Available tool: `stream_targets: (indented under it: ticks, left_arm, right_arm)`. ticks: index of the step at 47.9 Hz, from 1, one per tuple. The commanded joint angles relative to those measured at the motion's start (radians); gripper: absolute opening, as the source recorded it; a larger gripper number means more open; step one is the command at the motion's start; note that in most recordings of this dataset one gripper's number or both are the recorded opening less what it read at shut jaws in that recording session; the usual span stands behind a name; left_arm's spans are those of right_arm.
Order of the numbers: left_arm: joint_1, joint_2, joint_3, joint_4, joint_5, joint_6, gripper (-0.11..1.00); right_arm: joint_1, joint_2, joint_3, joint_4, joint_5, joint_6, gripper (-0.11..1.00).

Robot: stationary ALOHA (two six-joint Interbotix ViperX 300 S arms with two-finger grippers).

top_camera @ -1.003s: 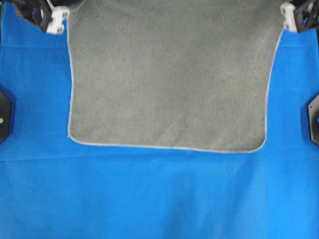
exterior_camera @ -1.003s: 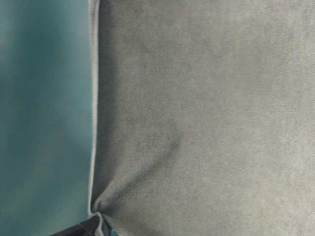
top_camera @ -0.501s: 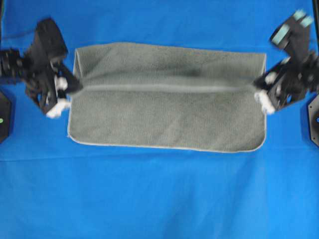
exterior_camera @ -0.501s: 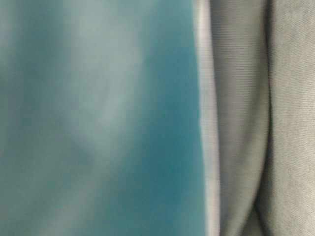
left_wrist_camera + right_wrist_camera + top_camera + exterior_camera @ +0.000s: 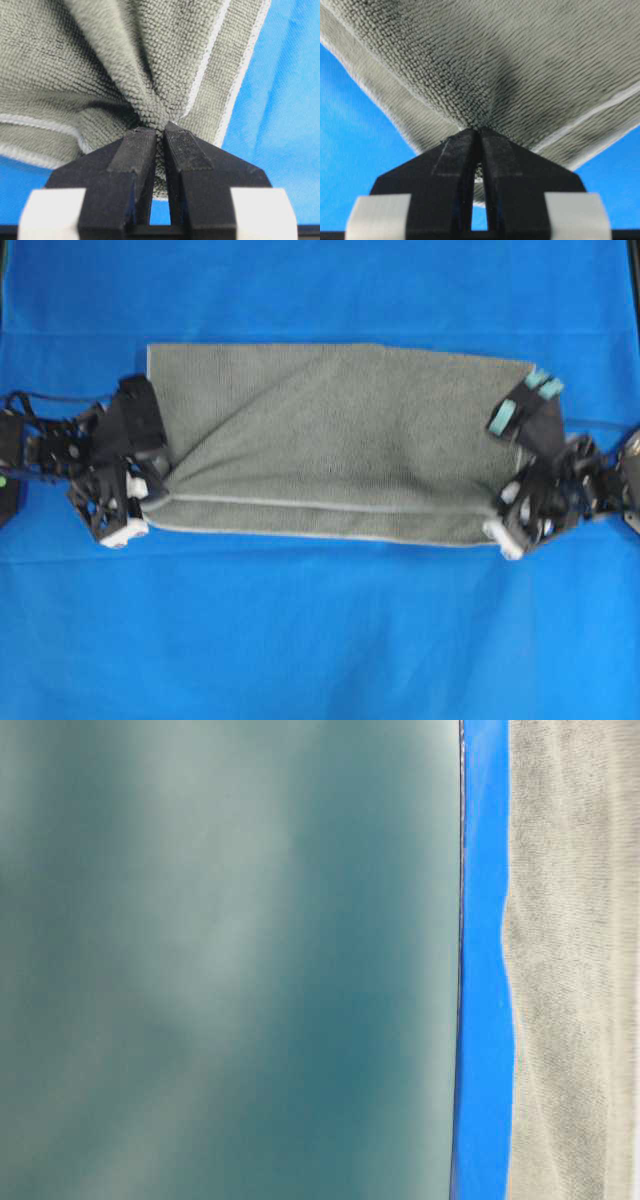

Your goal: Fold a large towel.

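Across the blue table cloth (image 5: 320,640) lies the towel (image 5: 340,430), doubled over widthwise, its carried edge nearly level with the near edge beneath. To finish this fold well, both corners should come down together, pale hems matched, before letting go. Its sage terry looks fuzzy, creased diagonally towards the left. The left gripper (image 5: 159,131) and right gripper (image 5: 480,131) each pinch a bunched corner.

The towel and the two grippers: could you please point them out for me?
towel (image 5: 340,430), overhead view, middle of the folded cloth.
left gripper (image 5: 159,131), left wrist view, fingertips pinching cloth.
right gripper (image 5: 479,131), right wrist view, fingertips pinching cloth.
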Motion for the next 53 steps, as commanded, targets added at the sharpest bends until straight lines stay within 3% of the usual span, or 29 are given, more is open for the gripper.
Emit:
stream_targets:
  ticks: [1,16,19,25,29,33,37,44,49,53]
  left_arm:
    - [-0.012,0.002,-0.029,0.005,-0.005,0.009,0.03]
    - [-0.017,-0.006,-0.041,0.008,0.025,0.018,0.07]
    - [-0.028,-0.014,-0.049,0.008,0.031,0.018,0.21]
    - [-0.063,-0.040,-0.064,0.008,0.044,0.021,0.60]
    - [-0.092,-0.074,-0.074,0.008,0.066,0.029,0.77]
    - [-0.103,-0.118,-0.081,0.008,0.095,0.043,0.74]
    - [-0.098,-0.179,-0.095,0.012,0.130,0.072,0.72]
    - [-0.032,-0.302,-0.123,0.021,0.161,0.192,0.70]
    - [0.107,-0.350,-0.118,0.021,0.150,0.308,0.70]
    - [0.245,-0.337,-0.117,0.020,0.147,0.373,0.70]
  right_arm:
    - [0.037,0.009,-0.028,0.002,-0.006,0.005,0.03]
    - [0.054,0.032,-0.037,0.003,0.002,0.008,0.03]
    - [0.055,0.031,-0.038,0.003,-0.002,0.008,0.03]
    - [0.080,0.032,-0.052,0.003,-0.003,0.017,0.04]
    - [0.114,0.031,-0.078,-0.003,0.011,0.017,0.25]
    - [0.150,0.028,-0.112,-0.021,0.054,0.014,0.51]
    - [0.163,0.014,-0.158,-0.057,0.143,0.014,0.66]
    - [0.161,-0.020,-0.213,-0.166,0.328,0.017,0.62]
    - [0.123,-0.054,-0.218,-0.276,0.476,0.031,0.63]
    - [0.067,-0.071,-0.201,-0.333,0.545,0.040,0.63]
